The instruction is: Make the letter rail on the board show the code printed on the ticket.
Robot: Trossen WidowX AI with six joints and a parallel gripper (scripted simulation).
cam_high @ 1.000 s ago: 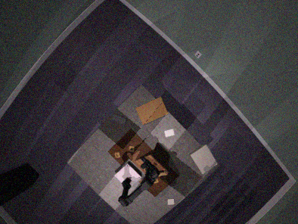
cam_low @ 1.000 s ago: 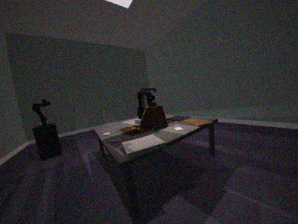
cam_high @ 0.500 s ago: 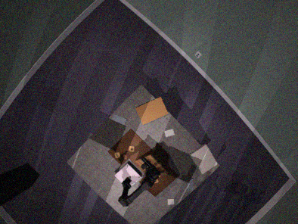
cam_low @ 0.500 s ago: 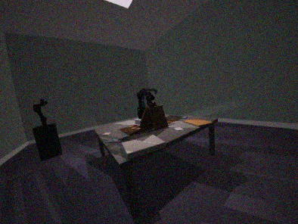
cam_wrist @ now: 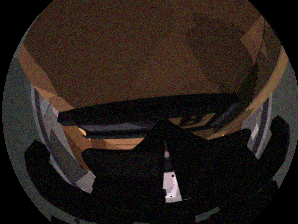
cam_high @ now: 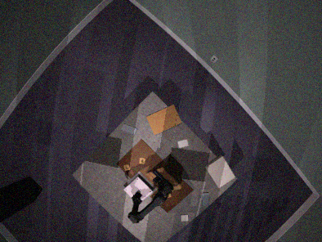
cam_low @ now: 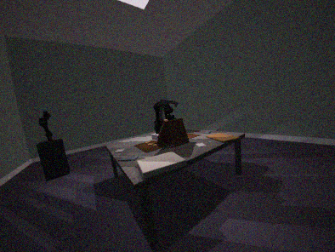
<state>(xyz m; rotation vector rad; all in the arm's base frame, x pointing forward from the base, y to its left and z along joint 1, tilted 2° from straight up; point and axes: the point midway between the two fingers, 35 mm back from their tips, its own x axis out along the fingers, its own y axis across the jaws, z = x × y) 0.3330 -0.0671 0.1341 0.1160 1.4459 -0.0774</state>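
The brown board (cam_low: pixel 173 133) stands tilted on the counter (cam_high: pixel 100 180). It fills the upper wrist view (cam_wrist: pixel 125 55), with the dark rail (cam_wrist: pixel 145 106) across its lower part. Tan pieces (cam_wrist: pixel 200 120) show at the rail's right part; their letters are unreadable. My gripper (cam_wrist: pixel 162 124) is shut, with nothing seen between the fingers, its tips close below the rail. Whether they touch it cannot be told. Two loose tan tiles (cam_high: pixel 142 160) (cam_high: pixel 127 168) lie on the left brown mat (cam_high: pixel 140 148). Another tan tile (cam_high: pixel 176 186) shows near the right brown mat (cam_high: pixel 167 206). No ticket code is readable.
A white box-like object (cam_high: pixel 138 188) sits beside the arm. An orange panel (cam_high: pixel 163 119) (cam_low: pixel 223 137) lies toward one corner, a pale panel (cam_high: pixel 221 172) (cam_low: pixel 159 163) near another. Small white pieces (cam_high: pixel 183 143) (cam_high: pixel 185 218) lie on the counter. Dark shadows cross the scene.
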